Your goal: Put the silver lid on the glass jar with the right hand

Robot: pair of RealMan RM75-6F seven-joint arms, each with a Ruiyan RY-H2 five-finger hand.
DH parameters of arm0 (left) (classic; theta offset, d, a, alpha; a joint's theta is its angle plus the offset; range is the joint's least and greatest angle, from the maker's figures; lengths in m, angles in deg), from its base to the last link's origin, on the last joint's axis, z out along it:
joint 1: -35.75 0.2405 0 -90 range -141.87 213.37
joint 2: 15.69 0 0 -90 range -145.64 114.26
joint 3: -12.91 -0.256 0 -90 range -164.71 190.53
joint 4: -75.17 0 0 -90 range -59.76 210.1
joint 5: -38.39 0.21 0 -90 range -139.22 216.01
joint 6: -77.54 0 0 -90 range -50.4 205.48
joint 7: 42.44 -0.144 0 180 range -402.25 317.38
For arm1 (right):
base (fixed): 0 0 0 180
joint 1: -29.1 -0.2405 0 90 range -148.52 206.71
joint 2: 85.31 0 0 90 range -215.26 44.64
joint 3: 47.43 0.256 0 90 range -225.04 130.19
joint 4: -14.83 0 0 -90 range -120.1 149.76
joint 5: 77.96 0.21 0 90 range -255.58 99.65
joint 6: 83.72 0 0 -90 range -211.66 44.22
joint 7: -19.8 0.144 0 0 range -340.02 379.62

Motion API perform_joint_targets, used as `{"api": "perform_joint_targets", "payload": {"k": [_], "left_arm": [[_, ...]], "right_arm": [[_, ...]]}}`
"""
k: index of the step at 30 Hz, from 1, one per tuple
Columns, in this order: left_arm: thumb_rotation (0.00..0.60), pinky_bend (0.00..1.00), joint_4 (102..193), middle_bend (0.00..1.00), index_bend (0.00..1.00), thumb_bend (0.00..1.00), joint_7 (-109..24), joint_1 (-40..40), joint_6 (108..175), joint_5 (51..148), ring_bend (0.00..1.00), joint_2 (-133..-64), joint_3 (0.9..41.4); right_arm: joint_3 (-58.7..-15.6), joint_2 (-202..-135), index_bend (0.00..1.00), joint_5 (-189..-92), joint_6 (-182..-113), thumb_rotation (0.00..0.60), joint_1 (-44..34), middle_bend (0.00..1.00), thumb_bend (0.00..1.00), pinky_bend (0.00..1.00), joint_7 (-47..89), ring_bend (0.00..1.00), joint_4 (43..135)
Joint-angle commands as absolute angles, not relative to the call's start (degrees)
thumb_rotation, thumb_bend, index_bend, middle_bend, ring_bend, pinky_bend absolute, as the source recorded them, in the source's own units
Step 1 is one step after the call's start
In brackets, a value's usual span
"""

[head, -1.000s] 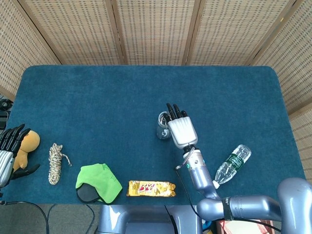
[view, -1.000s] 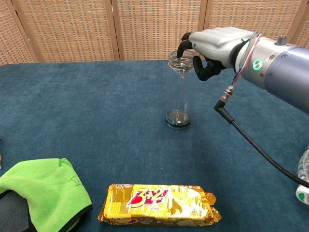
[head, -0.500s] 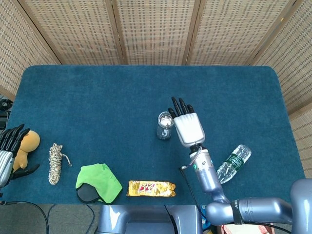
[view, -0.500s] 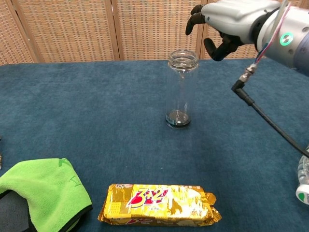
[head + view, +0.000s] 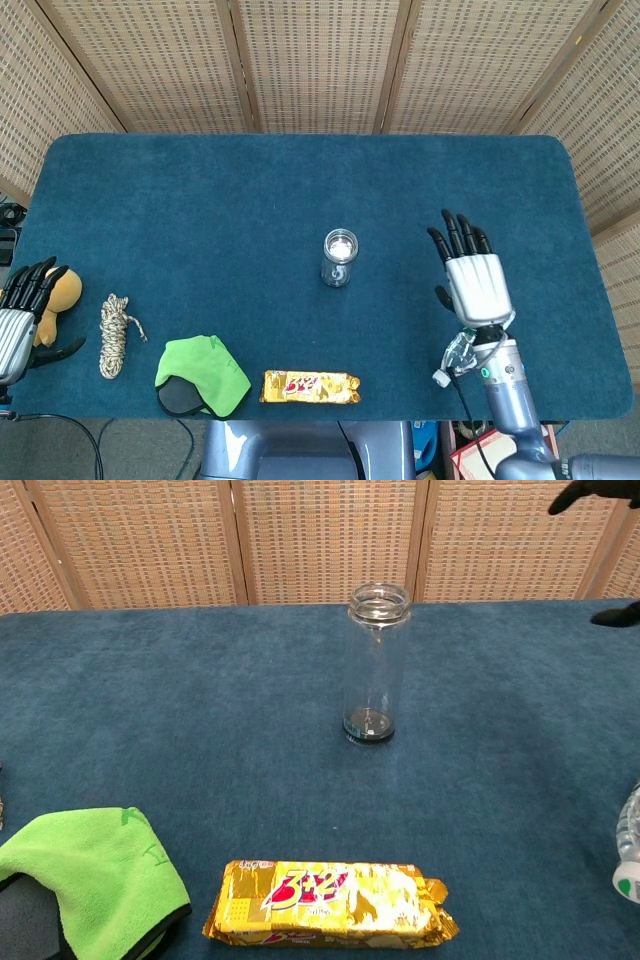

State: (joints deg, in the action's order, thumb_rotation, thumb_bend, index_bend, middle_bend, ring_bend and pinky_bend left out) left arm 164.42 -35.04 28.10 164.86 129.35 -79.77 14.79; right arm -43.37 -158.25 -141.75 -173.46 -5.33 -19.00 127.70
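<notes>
The glass jar [image 5: 339, 257] is standing upright mid-surface, uncapped; the right robot hand [image 5: 474, 286] is being held open, empty, near the right edge

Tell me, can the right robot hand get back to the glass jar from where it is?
Probably yes. The right robot hand is open and holds nothing, off to the side of the glass jar. Only bare blue table lies between them, so nothing blocks the way. The jar stands upright and apart from other things.

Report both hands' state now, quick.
Left hand: open, holding nothing, beside the yellow plush toy.
Right hand: open, fingers spread, holding nothing.
</notes>
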Motion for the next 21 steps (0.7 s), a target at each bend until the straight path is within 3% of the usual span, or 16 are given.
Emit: {"api": "perform_joint_targets", "payload": {"k": [1,12,21], "left_arm": [[0.600,0.00,164.5,0.00,0.00,0.17,-35.5,28.1,164.7,129.2,0.00,-80.0,14.7],[0.600,0.00,163.2,0.00,0.00,0.17,-39.4,28.6,163.6,127.2,0.00,-82.0,14.5],[0.600,0.00,161.5,0.00,0.00,0.17,-42.5,28.3,161.9,125.3,0.00,-84.2,14.8]], "right_arm": [[-46.7,-155.8,0.15,-145.8,-175.4,0.600,-0.8,0.00,0.26,0.19,-13.7,0.00,125.9],[-53.3,-155.0,0.02,-151.5,-176.6,0.600,9.1,0.00,0.04,0.07,-0.7,0.00,115.0],[-55.3,-155.7,0.00,-154.7,-176.8,0.600,14.7,0.00,0.01,0.05,5.0,0.00,106.7]]}}
